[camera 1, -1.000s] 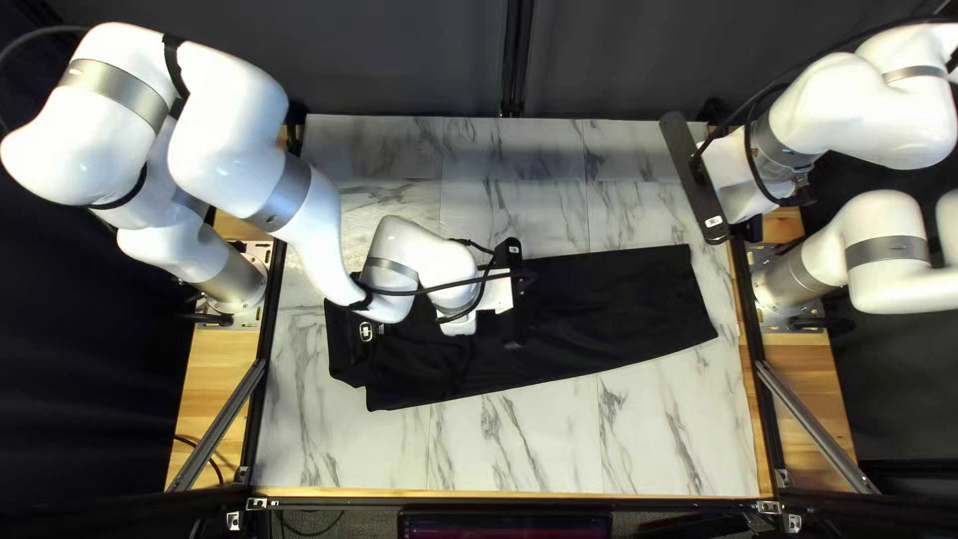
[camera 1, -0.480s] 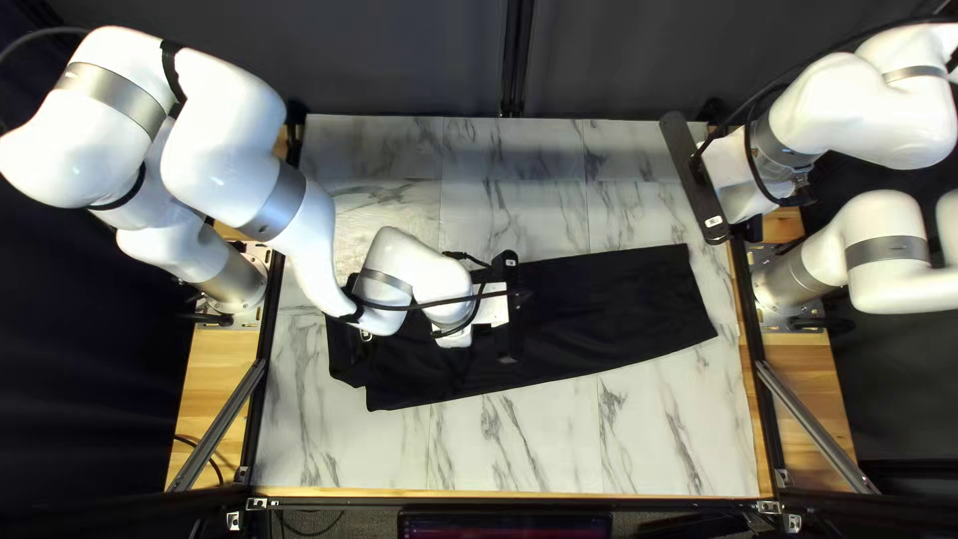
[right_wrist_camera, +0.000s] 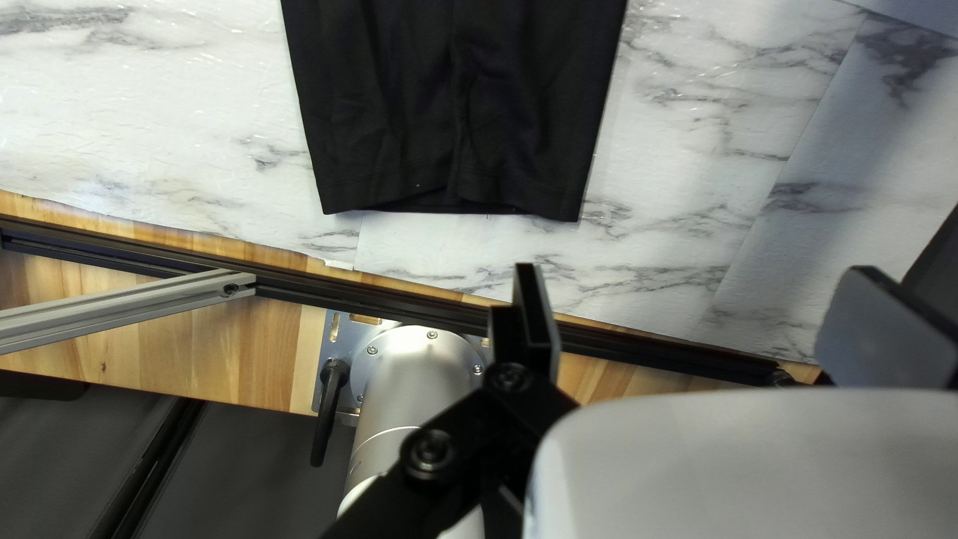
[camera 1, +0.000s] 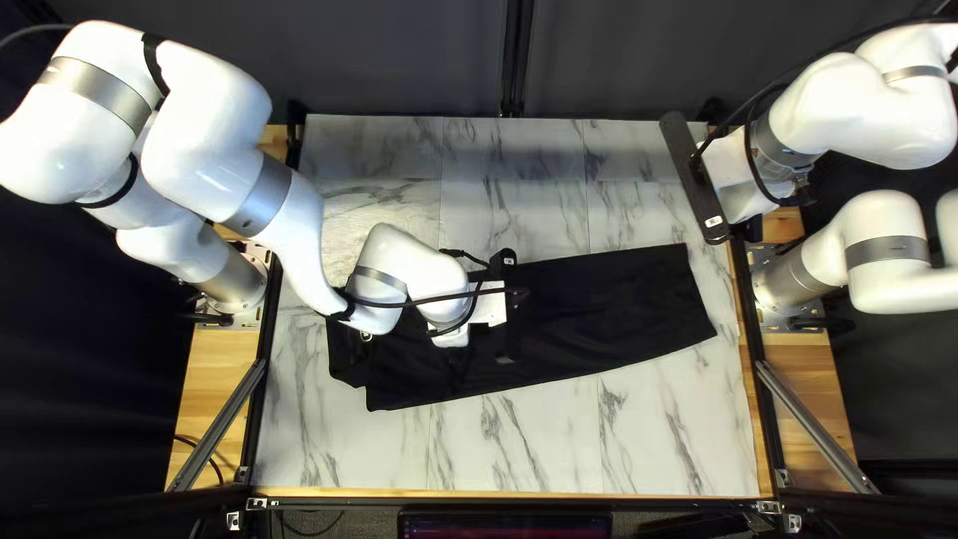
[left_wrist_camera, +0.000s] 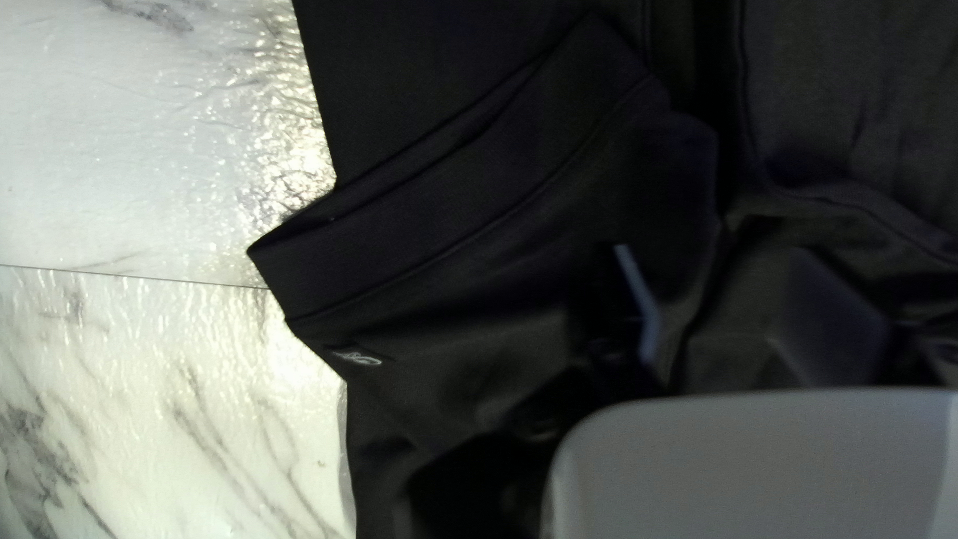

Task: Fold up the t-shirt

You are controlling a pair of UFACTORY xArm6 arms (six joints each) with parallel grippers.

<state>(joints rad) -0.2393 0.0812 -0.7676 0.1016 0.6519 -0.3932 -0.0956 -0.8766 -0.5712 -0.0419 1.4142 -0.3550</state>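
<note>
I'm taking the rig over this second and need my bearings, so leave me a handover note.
Left tool: open, over the black garment, near its banded end.
Right tool: open, clear of the garment, by the table's right edge.
Done: garment lies mostly flat, as a long strip; how its layers are folded, I can't tell.
Left: likely folding the strip shorter, then tidying its edges.

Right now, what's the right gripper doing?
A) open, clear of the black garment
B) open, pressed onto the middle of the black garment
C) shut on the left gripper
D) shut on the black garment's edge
A: in its wrist view the right gripper has its fingers wide apart with no cloth between them, and the black garment lies on the table ahead, with bare tabletop showing in between.
</note>
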